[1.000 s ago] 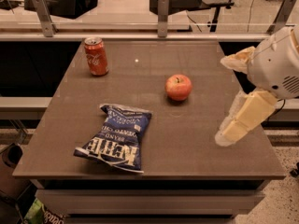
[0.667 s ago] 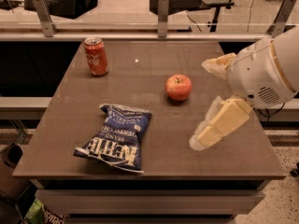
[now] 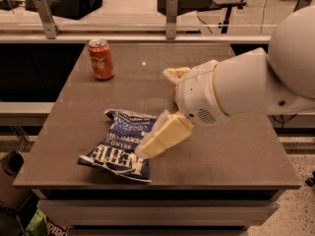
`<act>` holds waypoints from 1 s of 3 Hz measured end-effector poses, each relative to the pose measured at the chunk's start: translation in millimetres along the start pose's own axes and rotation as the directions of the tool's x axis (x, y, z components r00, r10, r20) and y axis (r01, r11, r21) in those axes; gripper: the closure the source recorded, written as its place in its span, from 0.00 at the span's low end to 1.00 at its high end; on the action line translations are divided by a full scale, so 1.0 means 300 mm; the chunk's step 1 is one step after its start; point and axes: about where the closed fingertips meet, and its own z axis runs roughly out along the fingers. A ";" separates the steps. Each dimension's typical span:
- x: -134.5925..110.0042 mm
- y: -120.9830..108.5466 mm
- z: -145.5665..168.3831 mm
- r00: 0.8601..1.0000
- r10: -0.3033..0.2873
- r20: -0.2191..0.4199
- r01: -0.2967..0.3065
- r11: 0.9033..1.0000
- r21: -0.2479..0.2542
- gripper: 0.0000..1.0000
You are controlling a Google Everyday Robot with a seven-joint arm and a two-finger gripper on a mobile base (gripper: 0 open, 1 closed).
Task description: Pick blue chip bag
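Note:
The blue chip bag (image 3: 118, 144) lies flat on the brown table (image 3: 231, 151), near its front left, with white lettering facing up. My gripper (image 3: 153, 113) is open, its pale fingers spread wide. The lower finger (image 3: 165, 134) hangs over the bag's right edge. The upper finger (image 3: 175, 74) points toward the middle of the table. The white arm reaches in from the right and covers the table's right middle.
A red soda can (image 3: 101, 59) stands upright at the table's back left. A rail with metal posts (image 3: 171, 16) runs behind the table. The floor drops away at the table's front and left edges.
The arm has swung left from the table's right side. The gripper now hangs over the bag's right edge. The arm now hides the red apple. The bag and can have not moved.

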 end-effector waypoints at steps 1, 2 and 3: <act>-0.042 -0.031 0.277 1.000 -0.027 0.008 0.027 0.996 0.081 0.00; -0.042 -0.031 0.277 1.000 -0.027 0.008 0.027 0.996 0.081 0.00; -0.029 -0.031 0.289 1.000 -0.006 -0.027 0.008 0.996 0.091 0.00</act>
